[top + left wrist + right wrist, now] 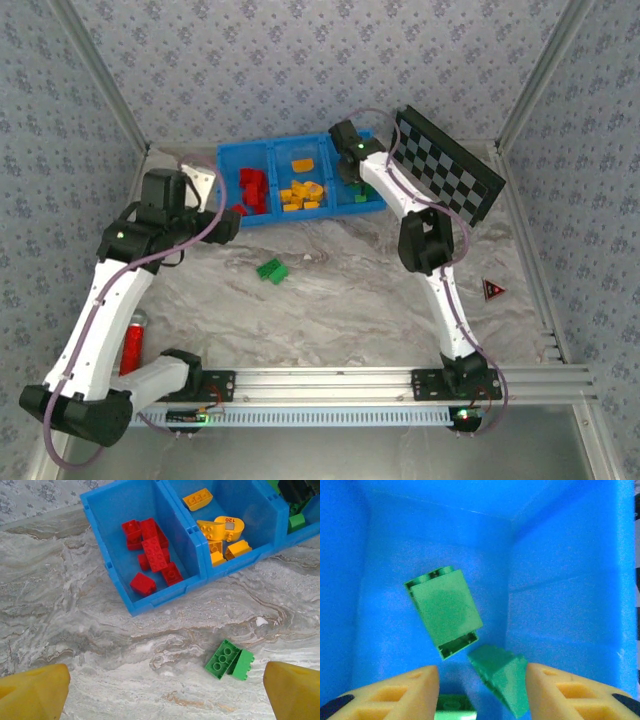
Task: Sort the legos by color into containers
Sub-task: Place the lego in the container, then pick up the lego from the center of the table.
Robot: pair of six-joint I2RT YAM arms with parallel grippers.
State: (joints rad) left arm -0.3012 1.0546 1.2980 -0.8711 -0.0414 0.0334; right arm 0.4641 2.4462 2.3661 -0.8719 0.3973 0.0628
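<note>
Red legos [150,555] are piled in the left compartment of the blue tray [107,565] and orange-yellow legos [220,532] in the middle one. The green legos [445,610] are in the right one.

In the right wrist view there's one big green brick lying tilted on that compartment's floor. A green wedge piece [500,677] sits just beside it toward the tray's right wall. A third green bit is at the bottom edge, too cropped to read.

A green pair [229,659] sits side by side, touching, on the marble table [350,300]. It's on the near side of the tray and apart from it, roughly in line with the left/middle divider.

The right gripper [481,680] is down inside the tray's right compartment. Its fingers are parted partway with nothing clamped, and the wedge lies below the gap, touching neither pad. The right arm rises from its base, bends at the elbow short of the tray, and its forearm slants up-left over the tray's right wall, wrist tipped down.

The left gripper [165,690] is spread wide and empty, hovering over the table on the near side of the tray, with the green pair under the gap toward its right finger. The left arm is folded, elbow out left of the tray and forearm running toward the tray's near-left corner.

A checkered board [450,165] leans just off the tray's right end. A red triangle marker [492,290] is well clear on the near-right, and a red cylinder [133,345] is well clear on the near-left.
</note>
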